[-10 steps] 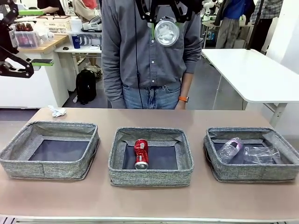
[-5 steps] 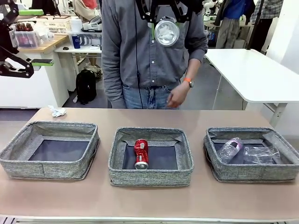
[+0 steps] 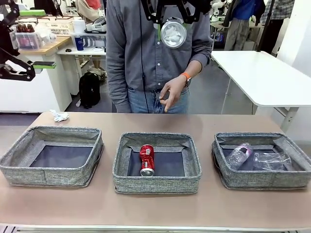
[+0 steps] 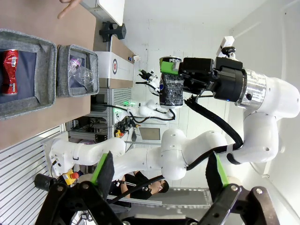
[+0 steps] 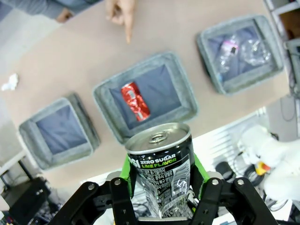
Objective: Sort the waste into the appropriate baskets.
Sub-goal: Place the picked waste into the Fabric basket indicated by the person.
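Can aloft: black can (image 5: 161,157) pinched on its side between the green pads of the right gripper (image 5: 161,182), high over the table's near edge. The top rim and tab are plain to see, and the foot is turned to the front camera.
Red can (image 3: 146,159): lies lengthwise in the middle basket (image 3: 156,185), left of centre, with open dark floor to its right.
Pink-label bottle (image 3: 239,155): in the right basket (image 3: 265,181), close to its left wall.
Clear bottle (image 3: 270,160): just right of the pink-label one; its outline is hard to make out against the floor.
Wad (image 3: 59,115): on the table (image 3: 155,209) beyond the left basket (image 3: 48,177), near the far-left corner and apart from the rim.
Left basket: whole dark floor in sight.
Room: bare strips of table between the baskets, and a wider bare band along the near edge.
Hand (image 3: 171,92): the person's, fingers hanging down over the far edge behind the middle basket.
Left gripper (image 4: 160,171): jaws spread wide with nothing between the pads, held up off the table's left side; the finger bases are cut off by the frame.
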Controlling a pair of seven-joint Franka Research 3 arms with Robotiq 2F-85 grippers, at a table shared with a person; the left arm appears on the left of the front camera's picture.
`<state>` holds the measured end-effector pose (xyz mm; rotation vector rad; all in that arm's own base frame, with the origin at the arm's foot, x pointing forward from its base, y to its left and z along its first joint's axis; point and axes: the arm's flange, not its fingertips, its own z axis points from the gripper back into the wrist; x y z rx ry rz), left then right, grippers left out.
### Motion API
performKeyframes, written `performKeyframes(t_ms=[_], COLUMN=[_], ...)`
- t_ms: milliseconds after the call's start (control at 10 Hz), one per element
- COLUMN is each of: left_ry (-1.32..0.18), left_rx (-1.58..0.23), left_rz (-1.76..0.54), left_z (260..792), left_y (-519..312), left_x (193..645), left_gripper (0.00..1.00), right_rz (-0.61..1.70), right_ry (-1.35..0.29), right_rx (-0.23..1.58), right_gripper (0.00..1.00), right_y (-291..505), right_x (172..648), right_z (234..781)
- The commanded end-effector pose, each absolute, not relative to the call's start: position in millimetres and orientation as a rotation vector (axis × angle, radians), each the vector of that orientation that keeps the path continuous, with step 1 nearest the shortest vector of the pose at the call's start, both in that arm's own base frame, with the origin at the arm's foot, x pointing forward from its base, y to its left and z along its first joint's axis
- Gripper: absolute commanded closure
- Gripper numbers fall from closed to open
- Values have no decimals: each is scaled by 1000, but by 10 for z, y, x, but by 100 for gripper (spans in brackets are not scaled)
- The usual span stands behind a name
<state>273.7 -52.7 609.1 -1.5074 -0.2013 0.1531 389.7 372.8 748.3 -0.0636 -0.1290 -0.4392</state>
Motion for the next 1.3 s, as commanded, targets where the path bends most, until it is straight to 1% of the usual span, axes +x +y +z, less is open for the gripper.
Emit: performKeyframes(t_ms=[0,700,900,1000,1100,1200], left_ry=[-199,-199,-199,-199,-199,-199], left_rx=[-1529,-1529,-1529,-1529,-1529,-1529], left_rz=[154,154,154,154,154,154], left_z=[6130,6130,6130,6130,6130,6130], left_y=[-555,-555,-555,-555,-555,-555], left_x=[2728,2728,2728,2728,2728,2728], left_gripper=[0,0,0,0,0,0], right_rz=[-441,-439,-295,-319,-312,-274], right_ry=[-127,-129,-214,-374,-384,-326], right_rx=[-57,-64,-42,-15,66,96], right_gripper=[47,47,47,47,47,47], right_y=[3714,3728,3672,3604,3593,3634], right_x=[3871,3897,3812,3771,3685,3575], right_z=[7495,7483,6931,6597,6237,5857])
